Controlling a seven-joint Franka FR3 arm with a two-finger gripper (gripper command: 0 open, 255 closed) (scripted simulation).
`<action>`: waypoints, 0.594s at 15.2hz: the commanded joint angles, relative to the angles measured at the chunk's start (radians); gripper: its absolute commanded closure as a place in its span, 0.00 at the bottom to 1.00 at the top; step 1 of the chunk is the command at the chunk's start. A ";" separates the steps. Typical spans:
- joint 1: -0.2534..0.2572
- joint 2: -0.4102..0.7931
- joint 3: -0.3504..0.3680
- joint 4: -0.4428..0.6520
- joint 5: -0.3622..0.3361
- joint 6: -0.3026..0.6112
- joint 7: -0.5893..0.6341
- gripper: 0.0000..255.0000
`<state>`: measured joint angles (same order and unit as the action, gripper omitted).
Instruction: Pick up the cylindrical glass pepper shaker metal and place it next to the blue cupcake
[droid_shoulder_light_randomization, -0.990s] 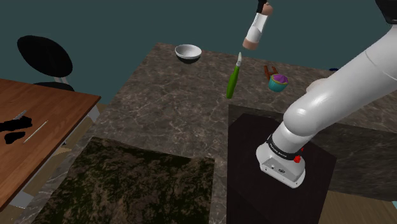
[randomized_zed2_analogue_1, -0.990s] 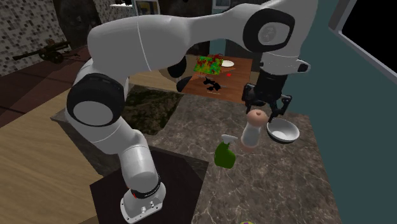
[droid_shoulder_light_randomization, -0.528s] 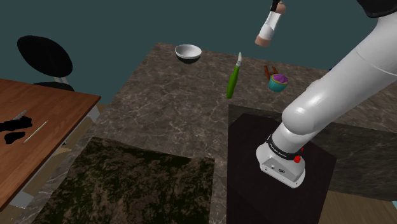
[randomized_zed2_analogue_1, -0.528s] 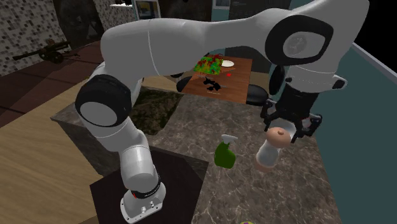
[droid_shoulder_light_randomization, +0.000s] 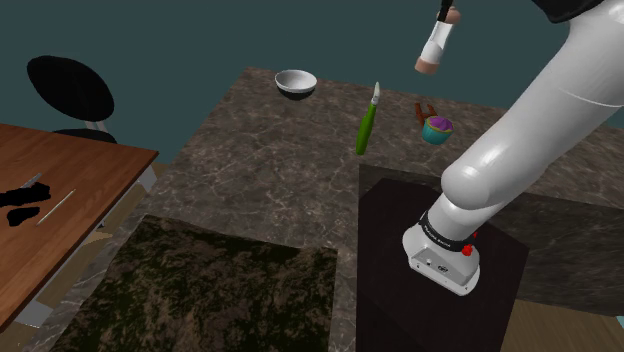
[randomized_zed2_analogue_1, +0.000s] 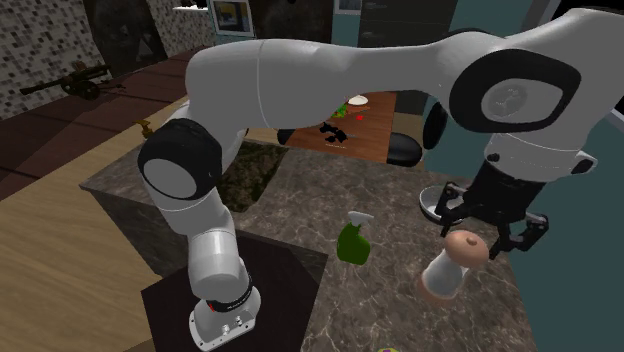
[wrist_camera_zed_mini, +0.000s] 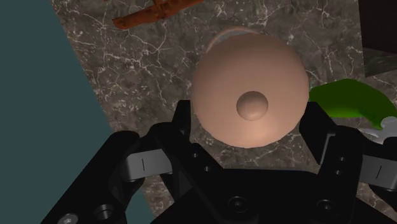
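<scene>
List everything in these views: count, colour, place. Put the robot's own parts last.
pepper shaker: one, white with pinkish-tan cap and base, in the air over the counter
cupcake: one, blue with purple top, on the counter
orange-brown object: one, just behind the cupcake, kind unclear
spray bottle: one, green, on the counter between bowl and cupcake
bowl: one, white, near the counter's far edge
counter: one, brown-grey marble, mid scene
wooden table: one, brown, shoulder view's left
chairs: two, black, at opposite sides of the wooden table
stand: one, dark box, shoulder view's lower right
arm: one, white, rising from the stand
gripper: one, black, shut on the pepper shaker's cap
</scene>
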<state>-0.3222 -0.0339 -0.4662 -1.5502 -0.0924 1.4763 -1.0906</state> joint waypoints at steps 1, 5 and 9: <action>0.000 -0.008 0.000 -0.037 -0.004 0.030 0.003 1.00; 0.001 -0.024 0.002 -0.108 -0.010 0.087 0.012 1.00; 0.002 -0.036 0.003 -0.174 -0.015 0.142 0.019 1.00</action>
<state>-0.3210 -0.0649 -0.4637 -1.7027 -0.1057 1.6000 -1.0742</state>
